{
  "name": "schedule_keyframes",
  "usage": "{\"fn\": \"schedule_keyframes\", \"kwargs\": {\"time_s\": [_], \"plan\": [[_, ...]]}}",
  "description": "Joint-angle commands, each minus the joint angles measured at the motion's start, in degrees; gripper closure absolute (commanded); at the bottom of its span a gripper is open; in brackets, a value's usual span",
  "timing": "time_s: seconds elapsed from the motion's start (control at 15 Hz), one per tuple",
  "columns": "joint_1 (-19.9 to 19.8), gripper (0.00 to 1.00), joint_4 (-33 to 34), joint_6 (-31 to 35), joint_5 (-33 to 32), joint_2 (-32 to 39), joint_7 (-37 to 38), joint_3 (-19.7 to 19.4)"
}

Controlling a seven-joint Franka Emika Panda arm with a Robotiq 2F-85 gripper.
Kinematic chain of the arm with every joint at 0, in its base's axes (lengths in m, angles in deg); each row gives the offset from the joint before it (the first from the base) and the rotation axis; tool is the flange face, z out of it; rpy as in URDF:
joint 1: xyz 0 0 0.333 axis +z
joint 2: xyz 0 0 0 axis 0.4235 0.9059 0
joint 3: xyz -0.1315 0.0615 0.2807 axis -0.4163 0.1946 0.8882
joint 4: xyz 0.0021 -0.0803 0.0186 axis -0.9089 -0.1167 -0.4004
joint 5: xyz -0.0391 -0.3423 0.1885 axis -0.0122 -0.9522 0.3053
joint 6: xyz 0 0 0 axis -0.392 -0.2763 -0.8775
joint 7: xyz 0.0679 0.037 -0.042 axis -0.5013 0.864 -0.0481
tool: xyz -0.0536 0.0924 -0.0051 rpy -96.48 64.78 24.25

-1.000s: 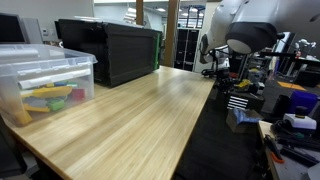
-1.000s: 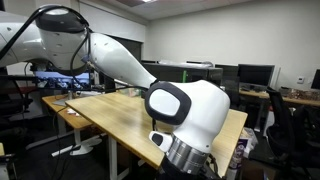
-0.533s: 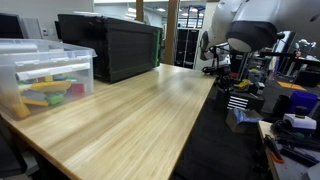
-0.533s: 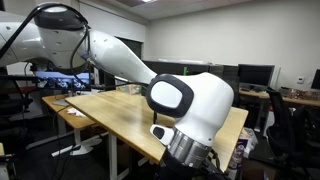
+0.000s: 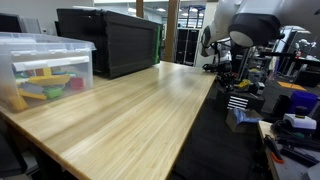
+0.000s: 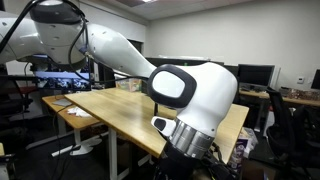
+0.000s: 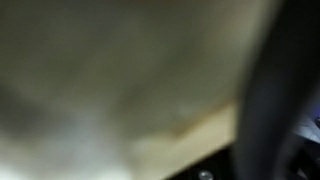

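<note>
The white robot arm (image 6: 190, 95) reaches over the near corner of a light wooden table (image 6: 110, 112); its big wrist joint fills the middle of that exterior view and its lower end runs out of the picture. In an exterior view the arm (image 5: 255, 25) hangs past the table's far right edge (image 5: 130, 110). The wrist view is badly blurred: it shows a pale wood edge (image 7: 190, 140) and a dark upright band (image 7: 285, 90) at the right. I cannot make out the jaws or anything held.
A clear plastic bin (image 5: 45, 70) with coloured pieces stands at the table's left end. A large black box (image 5: 110, 40) stands behind it. Cluttered shelves and gear (image 5: 285, 100) stand right of the table. Desks with monitors (image 6: 255, 75) are at the back.
The arm's wrist end has risen a little near the table corner. The bin and box sit slightly higher in their exterior view.
</note>
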Motion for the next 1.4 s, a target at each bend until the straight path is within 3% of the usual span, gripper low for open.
{"fn": "schedule_keyframes", "kwargs": {"time_s": [0.0, 0.2, 0.27, 0.33, 0.87, 1.33], "plan": [[-1.2, 1.00, 3.4, 1.1, 3.6, 1.9, 3.7, 3.2], [-1.6, 1.00, 3.5, 1.0, 3.8, 1.7, 3.7, 3.1], [-3.1, 1.00, 3.0, 3.5, 0.1, -2.2, 5.5, 6.3], [-2.2, 1.00, 3.3, 1.7, 4.0, 0.8, 3.6, 3.5], [-8.0, 0.99, 4.7, 1.3, 11.6, -1.0, 2.4, 3.5], [-10.2, 1.00, 5.4, 1.0, 15.5, -1.6, 1.5, 3.2]]}}
